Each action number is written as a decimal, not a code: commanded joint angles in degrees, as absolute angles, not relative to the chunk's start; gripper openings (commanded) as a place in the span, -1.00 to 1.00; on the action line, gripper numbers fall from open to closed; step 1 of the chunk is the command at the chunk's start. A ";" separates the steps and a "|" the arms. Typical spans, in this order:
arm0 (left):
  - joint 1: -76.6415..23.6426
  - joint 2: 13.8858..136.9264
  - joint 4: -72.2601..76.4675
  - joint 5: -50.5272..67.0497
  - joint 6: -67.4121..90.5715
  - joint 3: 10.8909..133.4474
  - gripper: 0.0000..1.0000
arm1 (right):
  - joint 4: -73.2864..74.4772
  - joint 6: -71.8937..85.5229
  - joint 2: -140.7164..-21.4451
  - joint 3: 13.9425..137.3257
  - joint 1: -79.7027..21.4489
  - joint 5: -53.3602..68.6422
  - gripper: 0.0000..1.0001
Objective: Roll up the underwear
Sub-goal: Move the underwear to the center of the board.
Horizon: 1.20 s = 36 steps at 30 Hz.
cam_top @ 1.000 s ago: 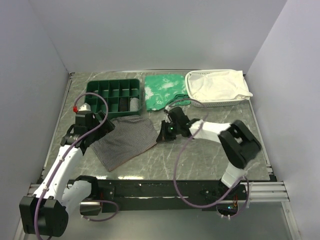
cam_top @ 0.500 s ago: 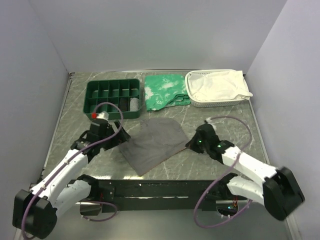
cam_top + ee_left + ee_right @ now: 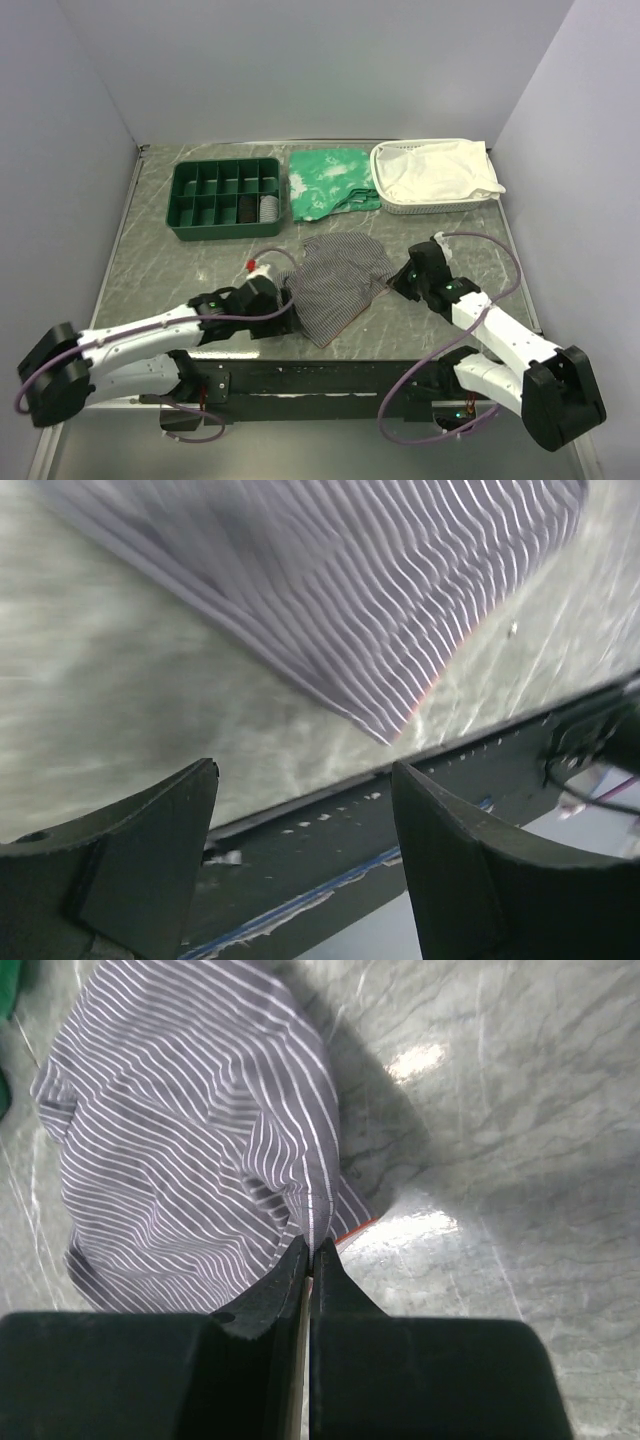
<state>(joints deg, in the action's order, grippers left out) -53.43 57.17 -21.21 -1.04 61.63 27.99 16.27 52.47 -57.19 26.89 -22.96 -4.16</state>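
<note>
While the right end effector is closed tight on a raised ridge of fabric, the underwear lies crumpled and partly lifted near the front edge of the desk, between the two arms. The pinch sits at the cloth's right-hand border, just beside a sliver of orange-red trim, and the fabric tents up toward it. The left end effector hangs low at the garment's near-left side with its jaws apart and nothing between them — a pointed corner of the striped cloth lies just ahead of it, apparently untouched, though the wrist view is blurred.

The piece looks light, thin and thoroughly limp. It will likely sag, bunch and drag after whichever point is pulled, holding no shape of its own, and a single pinch only gathers it. Rolling probably calls for it flat first, so the sensible holds are two well-apart points on one edge — the waistband or a hem, where doubled fabric gives firmer purchase.
</note>
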 commanded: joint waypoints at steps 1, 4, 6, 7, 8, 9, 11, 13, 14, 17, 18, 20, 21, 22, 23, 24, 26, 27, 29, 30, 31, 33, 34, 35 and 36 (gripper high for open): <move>-60.80 65.28 -16.69 -5.88 63.11 35.49 0.51 | 13.89 51.50 -58.27 29.62 -22.68 -1.85 -1.00; -63.88 71.18 -14.95 -5.89 61.88 39.72 0.42 | 13.89 50.45 -57.66 29.18 -22.76 -1.14 -1.00; -64.95 73.99 -14.24 -5.71 61.52 40.86 0.42 | 14.59 49.84 -56.96 29.00 -22.68 -1.05 -1.00; -65.04 74.61 -14.67 -5.97 61.70 41.65 0.38 | 14.76 49.49 -56.69 28.83 -22.68 -1.05 -1.00; -65.13 75.23 -14.24 -5.89 61.79 41.66 0.36 | 15.03 49.40 -55.82 28.57 -22.68 -1.14 -1.00; -65.13 75.32 -13.63 -5.63 62.22 41.49 0.33 | 15.20 49.39 -55.55 28.39 -22.76 -1.14 -1.00; -65.13 75.32 -12.83 -4.84 63.01 40.70 0.30 | 15.64 49.31 -54.41 28.04 -22.68 -1.23 -1.00; -65.13 75.50 -12.92 -3.96 64.24 40.26 0.28 | 15.64 49.31 -53.62 27.69 -22.68 -1.23 -1.00; -65.21 75.85 -13.09 -3.69 64.60 40.25 0.28 | 15.64 49.31 -53.53 27.60 -22.68 -1.14 -1.00; -66.35 76.72 -13.27 -3.08 66.88 40.08 0.31 | 15.64 49.13 -53.61 27.77 -22.76 -1.05 -1.00; -66.53 77.25 -13.01 -2.55 67.15 39.90 0.32 | 15.47 48.96 -53.61 27.86 -22.76 -0.97 -1.00; -66.62 78.48 -12.83 -1.50 68.37 39.55 0.32 | 15.38 48.69 -53.70 28.04 -22.68 -0.88 -1.00; -66.80 78.83 -12.83 -1.41 68.73 39.29 0.32 | 15.38 48.43 -53.70 28.21 -22.68 -0.97 -1.00; -66.80 79.01 -12.75 -1.32 69.43 38.94 0.33 | 15.55 48.34 -53.53 28.30 -22.76 -1.05 -1.00; -66.88 78.84 -12.31 -1.23 70.74 38.59 0.33 | 15.56 48.34 -53.26 28.30 -22.68 -1.23 -1.00; -66.88 78.58 -12.13 -1.40 71.45 37.54 0.33 | 15.64 48.25 -53.09 28.39 -22.68 -1.32 -1.00; -66.97 77.09 -11.69 -2.02 74.25 36.22 0.32 | 15.82 48.25 -52.56 28.30 -22.68 -1.58 -1.00; -66.97 76.47 -10.56 -2.20 75.14 34.82 0.32 | 15.73 48.34 -52.38 28.21 -22.76 -1.58 -1.00; -66.97 75.24 -10.02 -2.81 77.16 33.93 0.30 | 15.64 48.51 -51.86 27.86 -22.68 -1.32 -1.00; -66.97 75.15 -9.24 -3.16 77.95 33.58 0.27 | 15.47 48.60 -51.68 27.77 -22.68 -1.32 -1.00; -66.97 75.15 -8.18 -3.34 78.39 33.49 0.26 | 15.38 48.60 -51.33 27.51 -22.68 -1.32 -1.00; -66.97 75.76 -6.86 -3.51 79.45 34.01 0.28 | 15.38 48.78 -50.89 27.25 -22.68 -1.32 -1.00; -66.97 76.89 -7.03 -3.95 79.63 34.62 0.27 | 15.29 48.78 -50.71 26.99 -22.68 -1.32 -1.00; -66.97 77.43 -7.29 -4.22 79.63 35.32 0.27 | 15.29 48.78 -50.54 26.90 -22.68 -1.32 -1.00; -66.97 77.95 -7.21 -4.39 79.89 36.20 0.26 | 15.29 48.78 -50.36 26.72 -22.76 -1.23 -1.00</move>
